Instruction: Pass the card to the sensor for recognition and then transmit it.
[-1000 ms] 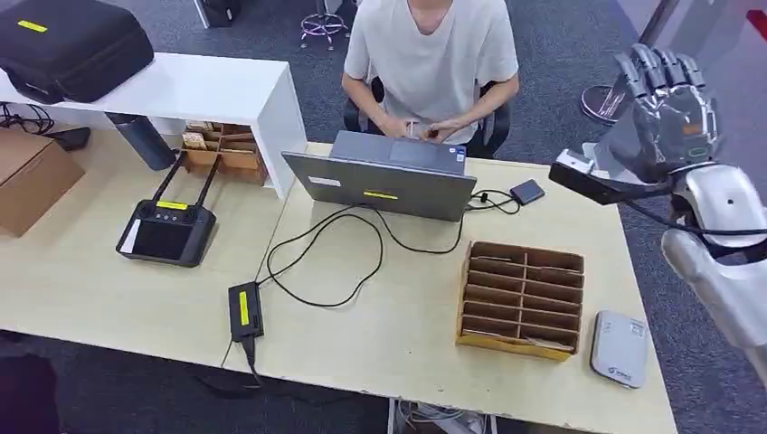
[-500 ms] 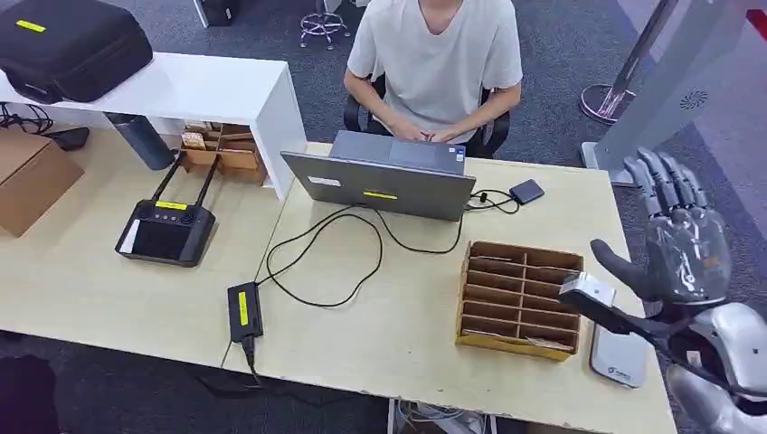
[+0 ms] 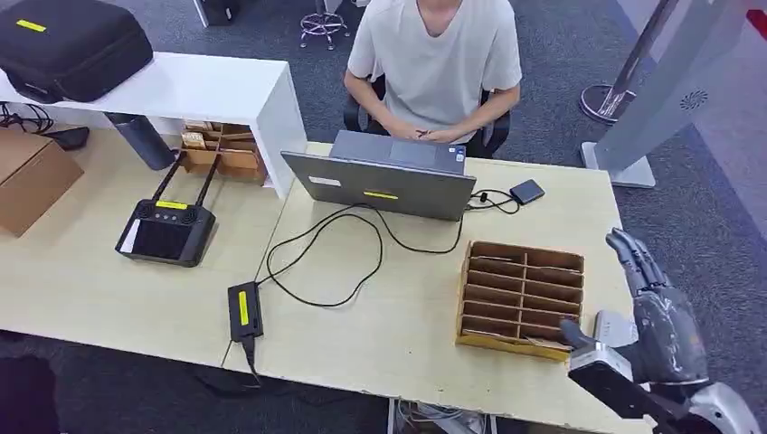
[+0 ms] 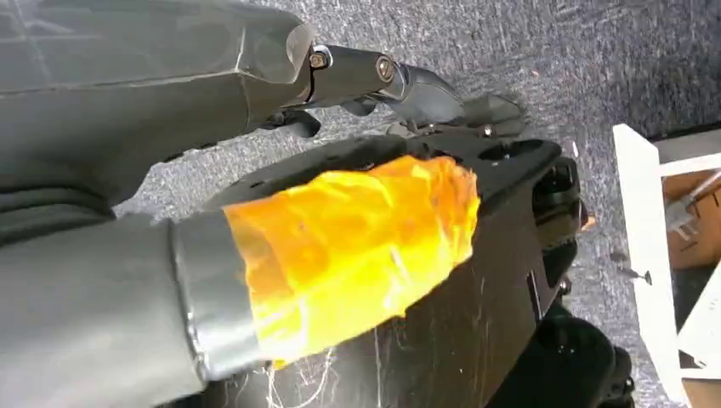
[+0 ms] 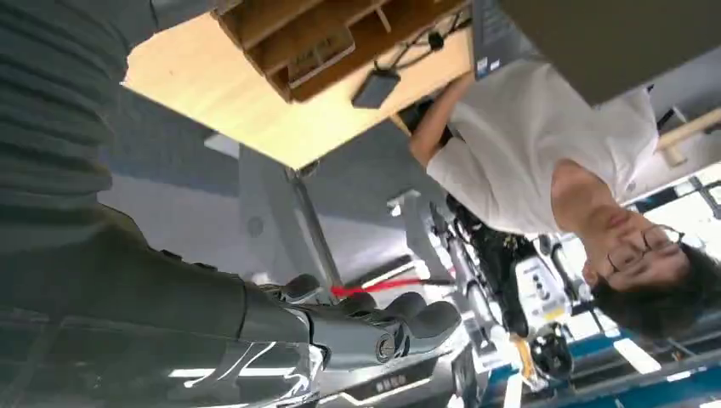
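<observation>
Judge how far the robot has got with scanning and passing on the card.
Nothing looks done. The right hand hovers open by the white sensor, beside the wooden tray, holding nothing. What seems a card lies in the tray's front slot. Picking it, scanning and handing over all remain.

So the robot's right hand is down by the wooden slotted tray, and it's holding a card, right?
Not quite. The right hand is indeed down beside the wooden slotted tray, near the grey card reader, but it holds no card: the head view shows its fingers straight and apart with nothing between them. The right wrist view also shows the fingers bare.
</observation>
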You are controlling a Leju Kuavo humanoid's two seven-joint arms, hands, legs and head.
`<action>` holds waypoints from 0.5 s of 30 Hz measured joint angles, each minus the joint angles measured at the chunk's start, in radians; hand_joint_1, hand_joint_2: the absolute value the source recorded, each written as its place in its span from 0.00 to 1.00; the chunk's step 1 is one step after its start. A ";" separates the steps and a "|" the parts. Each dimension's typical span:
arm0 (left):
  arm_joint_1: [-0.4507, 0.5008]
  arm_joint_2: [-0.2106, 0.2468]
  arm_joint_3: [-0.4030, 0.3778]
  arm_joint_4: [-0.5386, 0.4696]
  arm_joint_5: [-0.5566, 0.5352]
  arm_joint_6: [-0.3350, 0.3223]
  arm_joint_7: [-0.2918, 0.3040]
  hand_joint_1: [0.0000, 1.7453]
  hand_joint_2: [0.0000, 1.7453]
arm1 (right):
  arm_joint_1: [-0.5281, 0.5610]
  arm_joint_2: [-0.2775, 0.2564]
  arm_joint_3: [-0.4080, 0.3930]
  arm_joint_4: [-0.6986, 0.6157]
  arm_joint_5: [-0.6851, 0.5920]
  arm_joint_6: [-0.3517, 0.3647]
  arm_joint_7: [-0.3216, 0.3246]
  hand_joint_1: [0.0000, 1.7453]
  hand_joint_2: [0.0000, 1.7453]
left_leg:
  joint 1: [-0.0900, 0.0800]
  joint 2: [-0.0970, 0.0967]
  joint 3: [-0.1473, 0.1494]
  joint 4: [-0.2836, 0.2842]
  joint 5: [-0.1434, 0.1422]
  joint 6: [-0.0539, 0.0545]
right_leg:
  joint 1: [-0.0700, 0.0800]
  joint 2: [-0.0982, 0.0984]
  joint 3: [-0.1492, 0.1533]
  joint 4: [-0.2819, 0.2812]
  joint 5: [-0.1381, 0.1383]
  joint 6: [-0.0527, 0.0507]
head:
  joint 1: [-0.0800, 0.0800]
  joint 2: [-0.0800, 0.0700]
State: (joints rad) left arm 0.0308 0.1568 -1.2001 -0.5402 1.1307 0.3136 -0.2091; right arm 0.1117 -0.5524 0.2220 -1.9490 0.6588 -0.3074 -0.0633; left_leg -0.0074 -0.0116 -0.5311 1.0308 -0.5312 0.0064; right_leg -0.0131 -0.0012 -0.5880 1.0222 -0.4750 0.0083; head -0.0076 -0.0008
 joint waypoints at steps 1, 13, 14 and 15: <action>0.000 0.002 0.000 -0.005 0.003 0.003 0.000 0.00 0.00 | 0.014 0.002 -0.005 -0.009 -0.004 0.013 0.000 0.00 1.00 | 0.000 0.000 0.000 0.000 0.000 0.000 | 0.000 0.000 0.000 0.000 0.000 0.000 | 0.000 0.000; -0.002 0.025 0.000 -0.017 0.006 -0.056 -0.006 0.00 0.00 | 0.071 -0.019 -0.018 -0.046 0.011 0.100 0.019 0.00 1.00 | 0.000 0.001 0.000 0.000 0.000 0.000 | 0.000 0.001 0.000 0.000 0.000 0.000 | 0.000 0.000; -0.002 0.025 0.000 -0.016 0.006 -0.059 -0.007 0.00 0.00 | 0.072 -0.022 -0.018 -0.048 0.007 0.107 0.019 0.00 1.00 | 0.000 0.001 0.001 0.000 0.000 0.000 | 0.000 0.001 0.000 0.000 0.000 0.000 | 0.000 0.000; -0.003 0.025 0.000 -0.016 0.006 -0.061 -0.008 0.00 0.00 | 0.072 -0.024 -0.018 -0.048 0.005 0.111 0.020 0.00 1.00 | 0.000 0.001 0.000 0.000 0.000 0.000 | 0.000 0.001 0.000 0.000 0.000 0.000 | 0.000 0.000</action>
State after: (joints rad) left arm 0.0277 0.1816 -1.2001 -0.5558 1.1372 0.2525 -0.2171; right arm 0.1835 -0.5760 0.2045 -1.9974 0.6634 -0.1968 -0.0435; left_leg -0.0075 -0.0110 -0.5306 1.0308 -0.5311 0.0064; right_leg -0.0132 -0.0004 -0.5880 1.0222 -0.4749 0.0082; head -0.0076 -0.0008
